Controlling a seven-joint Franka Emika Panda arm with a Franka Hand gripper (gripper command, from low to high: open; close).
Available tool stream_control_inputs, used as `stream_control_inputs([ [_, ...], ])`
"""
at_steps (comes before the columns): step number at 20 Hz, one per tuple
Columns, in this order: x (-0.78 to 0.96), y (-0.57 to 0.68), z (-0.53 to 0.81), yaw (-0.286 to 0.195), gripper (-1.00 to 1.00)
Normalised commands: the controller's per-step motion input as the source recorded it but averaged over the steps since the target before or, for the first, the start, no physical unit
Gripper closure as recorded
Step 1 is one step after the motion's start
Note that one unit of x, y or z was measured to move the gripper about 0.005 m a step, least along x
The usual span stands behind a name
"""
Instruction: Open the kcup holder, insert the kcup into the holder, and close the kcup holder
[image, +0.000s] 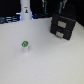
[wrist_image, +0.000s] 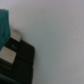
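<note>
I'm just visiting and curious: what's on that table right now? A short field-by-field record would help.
surface: white table
kcup: small white pod with green top, standing alone toward the exterior view's left
kcup holder: black box at the exterior view's right, both drawer fronts look shut
white post: at the back
gripper: teal fingers partly visible in both views
kcup and holder: well apart

We see a pale worktop (image: 45, 60) filling most of the exterior view. The kcup holder (image: 63, 26) stands toward the exterior view's right, a black box with two stacked fronts, both pushed in. The kcup (image: 25, 45) sits upright, well apart from it toward the exterior view's left. A tall white post (image: 25, 10) rises behind.
</note>
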Motion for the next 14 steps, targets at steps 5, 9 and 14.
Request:
stream_control_inputs([
  [5,-0.27,0.7,-0.02,-0.186,-1.0],
  [9,-0.28,0.7,-0.07,-0.181,-1.0],
  [14,-0.28,0.67,-0.17,-0.173,-1.0],
])
